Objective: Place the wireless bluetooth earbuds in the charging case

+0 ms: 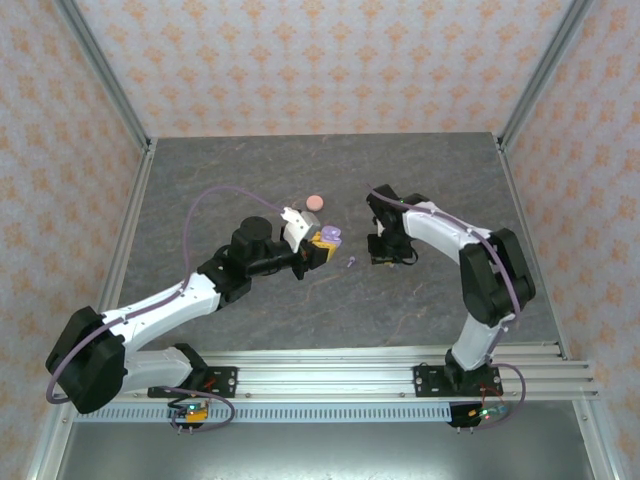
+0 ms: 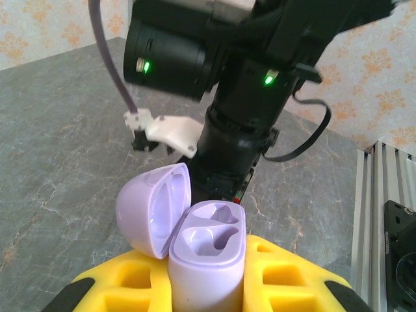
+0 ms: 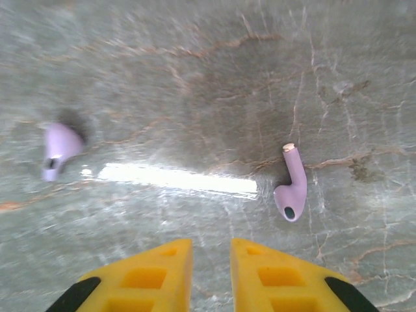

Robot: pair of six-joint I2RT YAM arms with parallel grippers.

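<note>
Probably light, rigid and slick, the lilac earbud (image 3: 290, 193) near the charging case (image 2: 207, 250) clamped in the left end effector (image 2: 208, 289) wanted pinching across its stem by the right end effector (image 3: 211, 273), which stood slightly apart and empty.

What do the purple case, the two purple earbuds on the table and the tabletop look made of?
The lilac case: likely moulded plastic, smooth satin skin with soft highlights. The sharp earbud and the blurred one: seemingly the same smooth lilac plastic. The tabletop: grey, marble-veined, reflecting a bright streak, so polished stone or printed laminate.
</note>
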